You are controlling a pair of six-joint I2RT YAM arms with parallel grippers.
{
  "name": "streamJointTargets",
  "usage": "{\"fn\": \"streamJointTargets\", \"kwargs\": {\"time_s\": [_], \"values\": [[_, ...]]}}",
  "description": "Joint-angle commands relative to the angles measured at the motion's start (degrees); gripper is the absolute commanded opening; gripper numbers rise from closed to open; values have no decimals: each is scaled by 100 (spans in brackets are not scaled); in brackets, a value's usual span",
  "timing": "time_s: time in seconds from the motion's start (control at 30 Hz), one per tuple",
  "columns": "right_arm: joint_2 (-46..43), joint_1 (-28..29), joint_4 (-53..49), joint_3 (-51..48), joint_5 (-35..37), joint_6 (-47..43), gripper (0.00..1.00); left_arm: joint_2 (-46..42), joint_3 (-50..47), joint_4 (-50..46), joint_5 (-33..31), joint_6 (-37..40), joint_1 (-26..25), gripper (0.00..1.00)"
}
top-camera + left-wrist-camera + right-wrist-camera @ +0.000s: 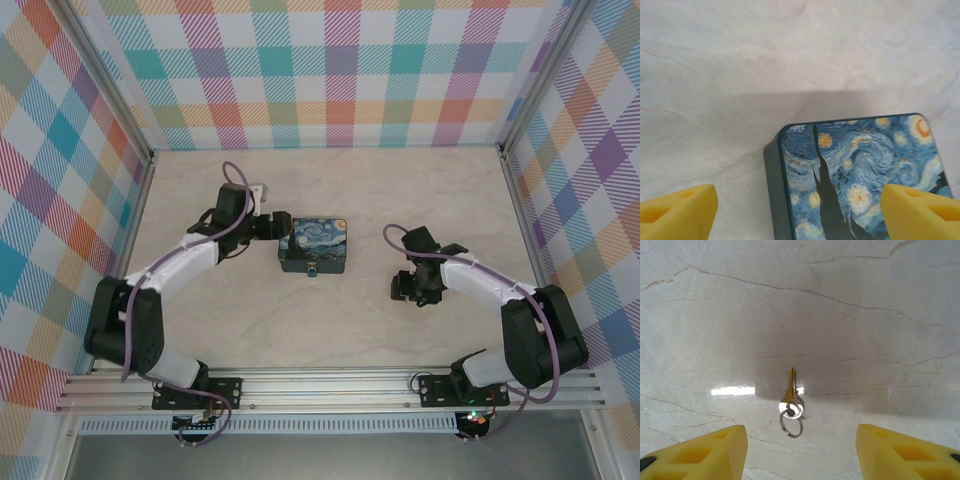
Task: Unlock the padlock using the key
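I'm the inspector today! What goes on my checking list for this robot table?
Surface: pale marbled tabletop, no marks seen.
Job's things: tiny blue padlock at the near side of the Starry Night painted tin; small metal key on a wire ring, lying flat on the table.
Clutter: nothing seen.
Grippers: left gripper, jaws open, over the tin's corner; right gripper, jaws open, above the key, not touching it.
Cables: purple cables looped along both arms.
Surroundings: pastel plaid walls, aluminium frame.
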Motion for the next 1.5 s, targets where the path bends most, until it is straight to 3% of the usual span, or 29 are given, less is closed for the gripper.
{"fn": "streamJointTargets", "kwargs": {"time_s": [0.0,0.17,0.43,0.63,1.47], "values": [[-58,55,-217,185,91,53,60,-608,-330,-61,-458,-83,-48,86],[60,138,-230,203,68,91,55,-1495,-813,-107,-599,-273,-48,89],[352,258,-153,214,197,144,40,-2477,-1224,-435,-925,-332,-40,95],[538,275,-148,319,323,131,27,-2544,-1248,-548,-973,-296,-46,96],[830,328,-2,360,240,151,2,-2575,-1150,-583,-878,-330,-40,97]]}}
